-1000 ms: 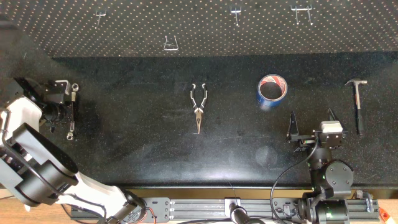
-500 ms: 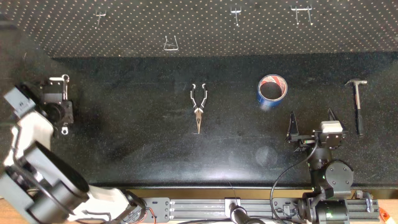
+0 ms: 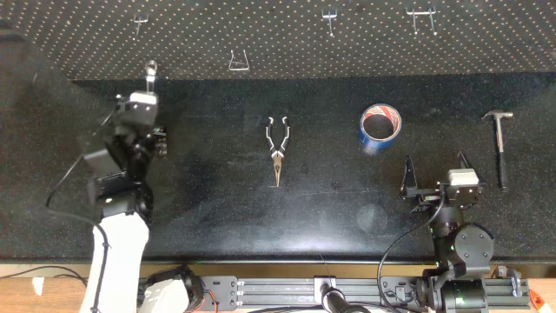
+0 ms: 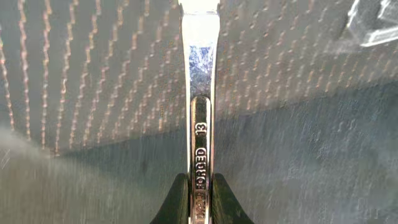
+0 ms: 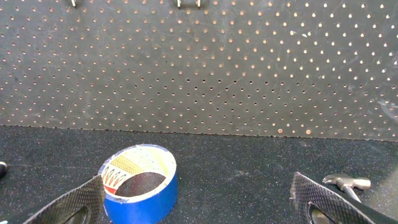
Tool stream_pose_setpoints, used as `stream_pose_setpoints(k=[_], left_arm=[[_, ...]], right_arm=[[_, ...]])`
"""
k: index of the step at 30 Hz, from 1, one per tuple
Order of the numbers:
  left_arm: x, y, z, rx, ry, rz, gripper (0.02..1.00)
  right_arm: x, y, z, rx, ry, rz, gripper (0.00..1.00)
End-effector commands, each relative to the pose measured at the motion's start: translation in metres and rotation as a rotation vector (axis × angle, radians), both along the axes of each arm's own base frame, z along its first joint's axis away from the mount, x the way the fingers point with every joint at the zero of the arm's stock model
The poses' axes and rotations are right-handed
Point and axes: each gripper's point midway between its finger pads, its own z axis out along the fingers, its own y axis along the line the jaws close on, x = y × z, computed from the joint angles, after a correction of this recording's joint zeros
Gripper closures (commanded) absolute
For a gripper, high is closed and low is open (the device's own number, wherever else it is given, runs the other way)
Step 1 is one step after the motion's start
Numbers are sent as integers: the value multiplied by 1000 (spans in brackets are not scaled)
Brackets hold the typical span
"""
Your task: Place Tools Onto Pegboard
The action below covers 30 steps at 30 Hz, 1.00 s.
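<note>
Left wrist view | left end effector clamped on wrench | right end effector spread wide

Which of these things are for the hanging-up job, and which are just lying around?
For the job: wrench in the left end effector, pliers, hammer, tape roll, pegboard hooks.
Just lying around: black table mat, cables by the arm bases.

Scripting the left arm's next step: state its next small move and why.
Probably raise the wrench toward the empty hook at the pegboard's upper left. The left gripper is shut on the wrench, which points at the board but lies well short of that hook.
</note>
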Motion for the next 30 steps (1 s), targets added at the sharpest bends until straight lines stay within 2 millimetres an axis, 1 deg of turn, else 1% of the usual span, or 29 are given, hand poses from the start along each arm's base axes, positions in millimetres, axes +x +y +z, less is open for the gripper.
stream_pose_setpoints(k=[1, 3, 7, 12, 16, 20, 30], left_arm=[[17, -38, 37, -35, -116, -78, 991], [21, -39, 45, -34, -129, -65, 991], [29, -20, 59, -112, -150, 80, 993], [30, -18, 73, -127, -180, 98, 991], [32, -13, 65, -134, -157, 115, 993], [33, 2, 55, -192, -137, 174, 991], [35, 3, 49, -193, -121, 177, 991]], right_arm=[[0, 3, -1, -13, 0, 14, 25], [0, 3, -1, -13, 0, 14, 25], [0, 3, -1, -13, 0, 14, 25], [0, 3, -1, -13, 0, 14, 25], [0, 3, -1, -13, 0, 14, 25], [0, 3, -1, -13, 0, 14, 25], [0, 3, -1, -13, 0, 14, 25]])
